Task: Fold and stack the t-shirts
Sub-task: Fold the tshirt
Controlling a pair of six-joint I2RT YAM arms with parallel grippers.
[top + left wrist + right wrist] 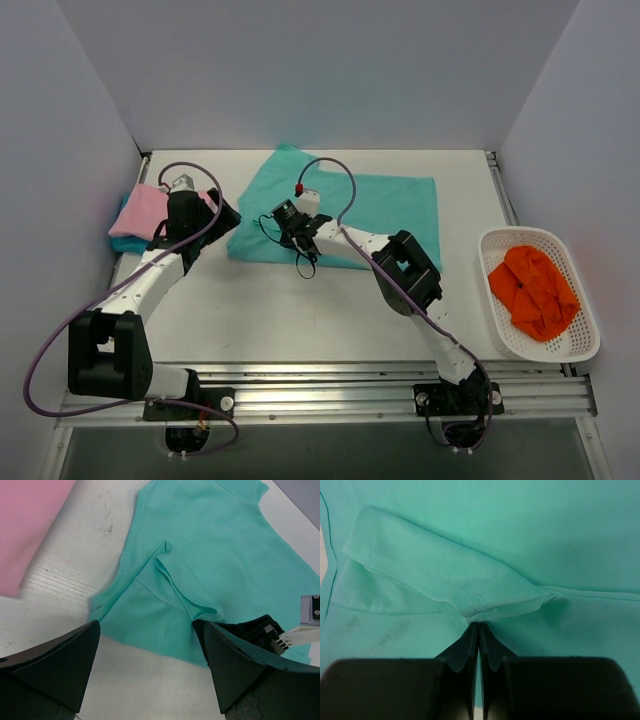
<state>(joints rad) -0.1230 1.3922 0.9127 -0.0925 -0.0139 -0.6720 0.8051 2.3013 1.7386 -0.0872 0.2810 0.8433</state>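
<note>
Right wrist view, right hand [479, 628] closed against mint-teal shirt [530, 535] fold, grip unclear, left hand [148, 630] wide open, empty

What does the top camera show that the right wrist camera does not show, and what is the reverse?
Only the top view shows the white basket holding an orange cloth on the right, the pink shirt lying on a darker turquoise shirt on the left, and the left arm. Only the right wrist view shows the right jaws closed together, pinching a raised fold of fabric at a seam. Both show the mint shirt, spread on the table.
</note>
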